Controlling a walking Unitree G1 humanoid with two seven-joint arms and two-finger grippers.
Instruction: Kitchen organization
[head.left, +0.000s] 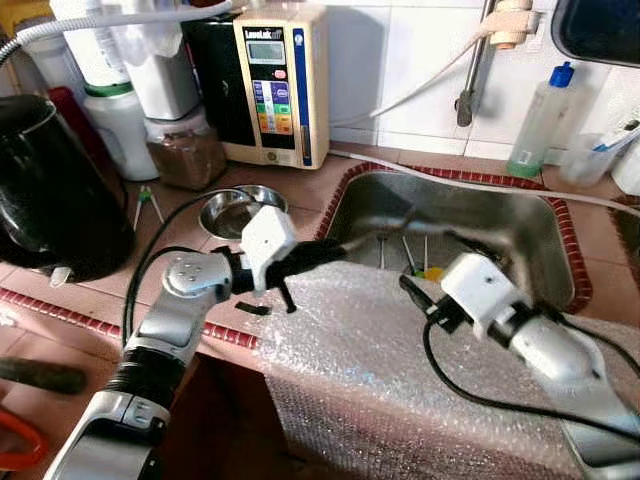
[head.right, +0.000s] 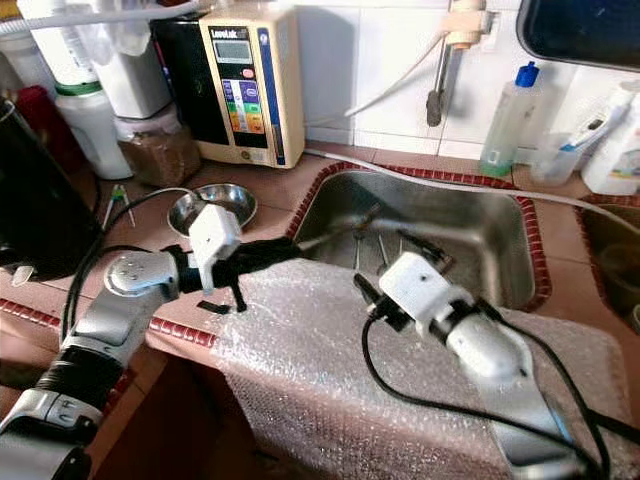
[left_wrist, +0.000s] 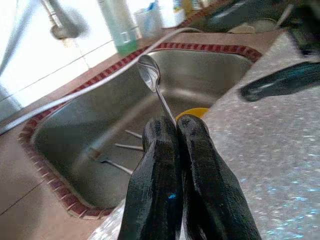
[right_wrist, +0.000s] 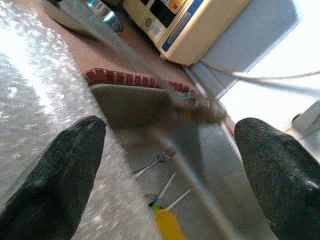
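Spoon (left_wrist: 149, 76) pinched in left gripper (left_wrist: 176, 131) above sink (head.left: 540, 235).

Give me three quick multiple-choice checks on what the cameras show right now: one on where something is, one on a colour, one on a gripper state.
1. Where is the spoon?
A. Lying in the steel bowl
B. Held by the left gripper over the sink
C. On the bubble wrap

2. What colour is the cap of the bottle standing behind the sink?
A. Red
B. Yellow
C. Blue

3. How are the right gripper's fingers?
A. Spread apart, holding nothing
B. Shut on a fork
C. Shut on the hose

Answers: 1 B, the left gripper pinches the spoon's handle with the bowl end out over the basin. 2 C, the cap is blue. 3 A, the right wrist view shows both fingers wide apart with only the sink between them.
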